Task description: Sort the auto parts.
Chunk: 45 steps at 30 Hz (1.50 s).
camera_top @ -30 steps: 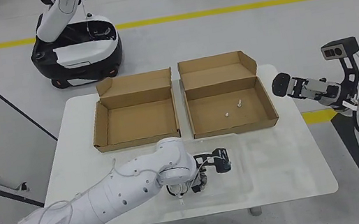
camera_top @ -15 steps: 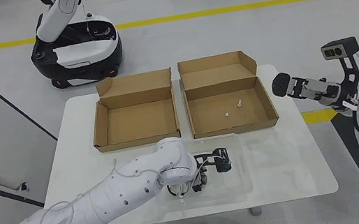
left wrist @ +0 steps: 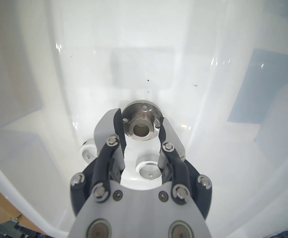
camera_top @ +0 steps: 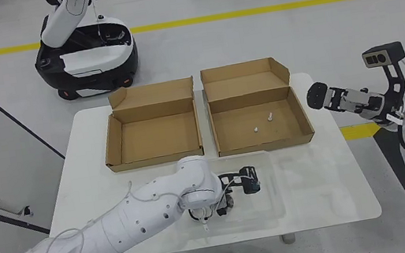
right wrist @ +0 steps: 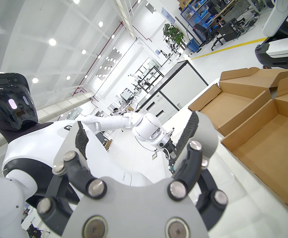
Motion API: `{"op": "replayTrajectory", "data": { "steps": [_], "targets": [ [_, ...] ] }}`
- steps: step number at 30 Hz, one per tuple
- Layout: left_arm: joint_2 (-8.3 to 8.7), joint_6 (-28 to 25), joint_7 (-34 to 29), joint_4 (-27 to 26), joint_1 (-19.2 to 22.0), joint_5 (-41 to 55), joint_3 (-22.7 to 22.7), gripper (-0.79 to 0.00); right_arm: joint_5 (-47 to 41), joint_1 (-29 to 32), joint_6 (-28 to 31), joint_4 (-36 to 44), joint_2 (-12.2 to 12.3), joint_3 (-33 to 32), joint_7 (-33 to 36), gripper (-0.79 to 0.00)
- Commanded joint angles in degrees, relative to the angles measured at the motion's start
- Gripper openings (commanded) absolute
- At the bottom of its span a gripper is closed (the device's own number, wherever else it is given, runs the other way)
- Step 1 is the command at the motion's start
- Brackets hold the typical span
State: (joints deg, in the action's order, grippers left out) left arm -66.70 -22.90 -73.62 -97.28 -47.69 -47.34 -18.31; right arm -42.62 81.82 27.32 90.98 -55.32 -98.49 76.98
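Gripping a flanged bushing (left wrist: 140,130) by its rim, the left pincer (left wrist: 140,117) was seen clenched, with a black pad (left wrist: 118,126) pressed to each side of the flange. The bushing was noted as dark steel: a round flange with small holes drilled through it and a short hub with a wide bore, tilted toward the wrist camera. It was held inside a white tray (left wrist: 225,112) at the desk's (camera_top: 332,186) near side. Two silver rings (left wrist: 148,169) (left wrist: 87,151) were seen lying flat on the tray floor just beside the pincer, each with a small hole in its wall. The right pincer (right wrist: 137,120) was held released, in the air off the desk's right edge. Two cardboard boxes were set side by side at the far side; two small white parts (camera_top: 255,128) (camera_top: 270,115) were seen in the right box (camera_top: 234,121), apart from each other. The left box (camera_top: 152,138) was beside it.
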Motion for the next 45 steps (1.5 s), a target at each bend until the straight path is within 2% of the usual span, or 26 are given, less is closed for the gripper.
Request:
{"op": "replayTrajectory", "data": {
  "steps": [1,5,8,15,20,35,38,40,42,44,45],
  "targets": [
    [-0.02,-0.1,-0.1,-0.1,-0.1,-0.1,-0.1,-0.400,0.0,0.0,0.0,0.0,0.0,0.0,0.0,0.000],
    [-0.06,0.0,-0.1,-0.3,-0.5,-0.3,-0.2,-0.422,0.0,0.0,0.0,0.0,0.0,0.0,0.0,0.000],
    [-0.10,0.3,-0.2,-0.3,-0.8,-0.7,-0.3,-0.545,0.0,0.0,0.0,0.0,0.0,0.0,0.0,0.000],
    [-0.34,0.5,0.1,-0.2,-1.2,-1.6,-0.5,-0.508,0.0,0.0,0.0,0.0,0.0,0.0,0.0,0.000],
    [-0.55,0.2,0.0,0.0,-1.3,-1.9,-0.6,-0.437,0.0,0.0,0.0,0.0,0.0,0.0,0.0,0.000],
    [-1.11,-0.1,-0.5,0.4,-1.5,-2.5,-1.1,-0.366,0.0,0.0,0.0,0.0,0.0,0.0,0.0,0.000],
    [-1.17,-0.2,-0.5,0.5,-1.6,-2.5,-1.3,-0.416,0.0,0.0,0.0,0.0,0.0,0.0,0.0,0.000],
    [-1.21,-0.3,-0.5,0.6,-1.7,-2.5,-1.3,-0.520,0.0,0.0,0.0,0.0,0.0,0.0,0.0,0.000],
    [-1.25,-0.4,-0.6,0.6,-1.8,-2.6,-1.4,-0.582,0.0,0.0,0.0,0.0,0.0,0.0,0.0,0.000],
    [-1.28,-0.3,-0.6,0.6,-1.9,-2.7,-1.5,-0.782,0.0,0.0,0.0,0.0,0.0,0.0,0.0,0.000],
    [-1.29,-0.3,-0.7,0.5,-1.9,-2.7,-1.5,-0.785,0.0,0.0,0.0,0.0,0.0,0.0,0.0,0.000]
  ]
}}
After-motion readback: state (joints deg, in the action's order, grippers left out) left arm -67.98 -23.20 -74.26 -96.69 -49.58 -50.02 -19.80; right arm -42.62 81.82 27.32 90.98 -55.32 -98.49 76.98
